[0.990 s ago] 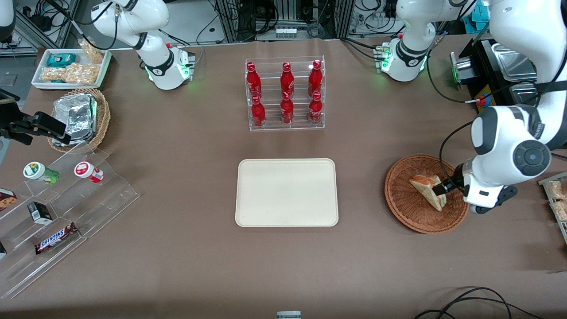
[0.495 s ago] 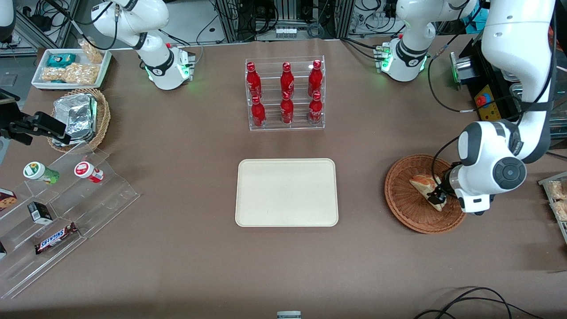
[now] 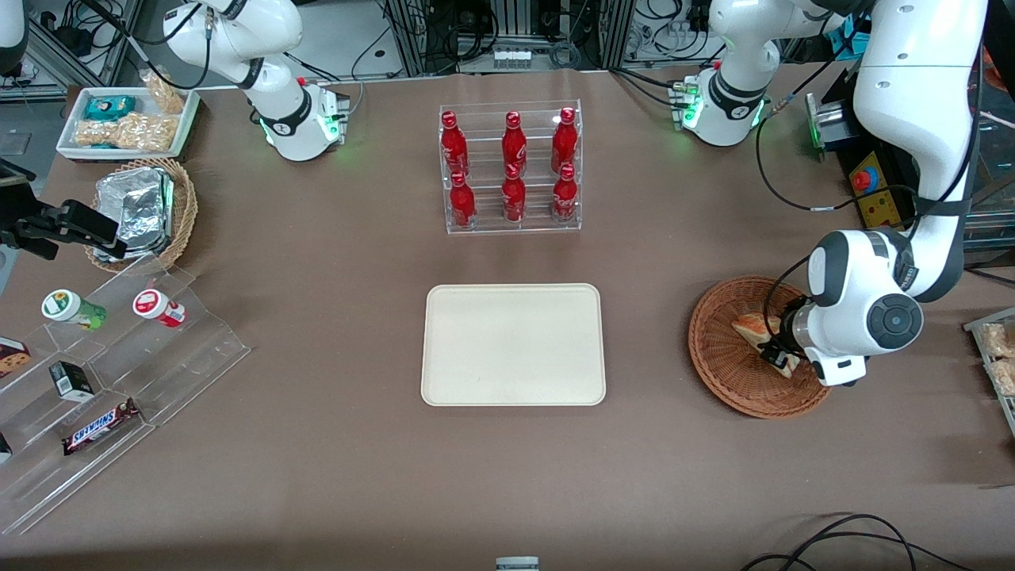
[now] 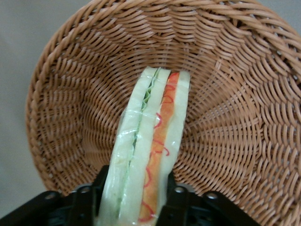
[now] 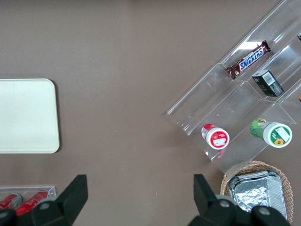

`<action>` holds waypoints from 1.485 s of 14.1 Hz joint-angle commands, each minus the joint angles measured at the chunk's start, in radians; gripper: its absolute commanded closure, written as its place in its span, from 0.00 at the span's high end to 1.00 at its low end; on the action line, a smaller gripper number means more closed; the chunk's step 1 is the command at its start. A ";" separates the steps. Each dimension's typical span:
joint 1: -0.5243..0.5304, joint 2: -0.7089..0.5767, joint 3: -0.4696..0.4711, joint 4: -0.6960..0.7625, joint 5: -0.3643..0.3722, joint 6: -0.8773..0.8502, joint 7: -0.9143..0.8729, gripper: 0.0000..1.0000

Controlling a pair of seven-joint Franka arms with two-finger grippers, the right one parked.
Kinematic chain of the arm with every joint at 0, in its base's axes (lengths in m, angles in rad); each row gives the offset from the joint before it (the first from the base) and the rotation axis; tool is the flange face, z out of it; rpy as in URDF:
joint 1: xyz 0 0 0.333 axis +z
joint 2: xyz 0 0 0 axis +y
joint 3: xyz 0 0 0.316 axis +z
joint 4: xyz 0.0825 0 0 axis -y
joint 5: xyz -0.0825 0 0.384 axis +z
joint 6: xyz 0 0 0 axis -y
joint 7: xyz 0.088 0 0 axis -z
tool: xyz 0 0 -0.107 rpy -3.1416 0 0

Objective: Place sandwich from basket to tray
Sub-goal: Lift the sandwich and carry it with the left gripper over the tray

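Gripper (image 3: 779,355) down inside the basket (image 3: 725,361), fingers (image 4: 176,200) set on either flat face of the sandwich (image 4: 146,155) and apparently touching its wrap; firm clamping not confirmable. Sandwich standing on edge in the basket, leaning toward the woven wall, filling edge upward, orange-red and green layers visible. Basket rim raised all round the wedge; wall close to the sandwich's outer end, more room toward the basket's middle. Tray (image 3: 513,345) flat on the table, well apart from the basket toward the parked arm's end, bare, low rim all round. Bare brown table between basket and tray. Clear rack of red bottles (image 3: 511,168) farther from the front camera than the tray, off the direct line. Stepped clear shelf (image 3: 111,373) with snacks and foil-filled tan basket (image 3: 144,210) at the parked arm's end.
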State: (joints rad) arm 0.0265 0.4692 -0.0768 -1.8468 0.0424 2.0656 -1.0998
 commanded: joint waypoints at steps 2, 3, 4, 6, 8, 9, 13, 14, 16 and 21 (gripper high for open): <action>-0.010 -0.055 -0.003 0.147 -0.004 -0.247 0.043 0.11; -0.017 -0.052 -0.014 0.188 -0.010 -0.298 0.046 0.11; -0.028 -0.050 -0.046 0.219 -0.013 -0.323 0.046 0.10; -0.039 -0.049 -0.140 0.222 -0.013 -0.317 0.043 0.10; -0.063 -0.023 -0.219 0.227 -0.013 -0.256 0.046 0.09; -0.088 -0.003 -0.268 0.228 0.002 -0.183 0.052 0.08; -0.289 0.158 -0.291 0.355 0.135 0.013 0.086 0.10; -0.322 0.213 -0.291 0.427 0.128 0.011 0.074 0.10; -0.390 0.290 -0.291 0.518 0.131 0.019 0.035 0.10; -0.484 0.385 -0.290 0.584 0.152 0.090 0.087 0.10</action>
State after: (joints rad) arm -0.4289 0.8062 -0.3730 -1.3223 0.1713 2.1493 -1.0399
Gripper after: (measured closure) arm 0.855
